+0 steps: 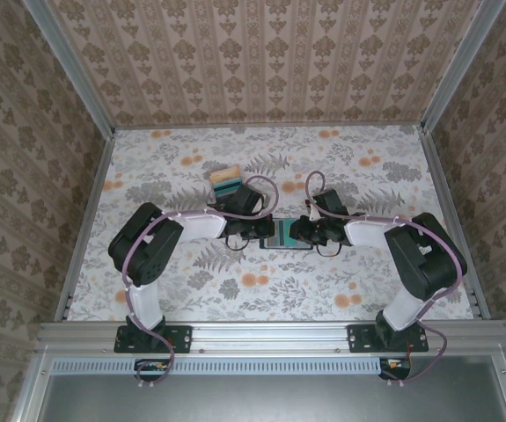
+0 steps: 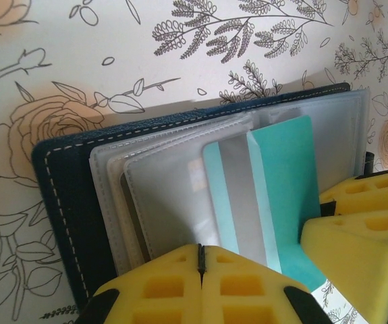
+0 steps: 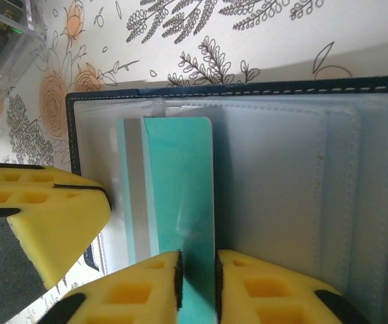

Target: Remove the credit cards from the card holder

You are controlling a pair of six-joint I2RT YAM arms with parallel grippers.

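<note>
The card holder lies open mid-table between both arms, its navy cover under clear pockets. A teal credit card with a grey stripe sticks partly out of one pocket. My left gripper is shut, its tips pressed onto the clear pocket pages beside the card. My right gripper has its jaws a narrow way apart, with the near end of the teal card showing in the gap. I cannot tell whether the pads touch it. In the right wrist view, the left gripper's fingers sit at the holder's left edge.
A clear slotted rack holding cards stands just behind the left gripper, its corner near the holder. Patterned walls enclose the floral table on three sides. A metal rail runs along the near edge.
</note>
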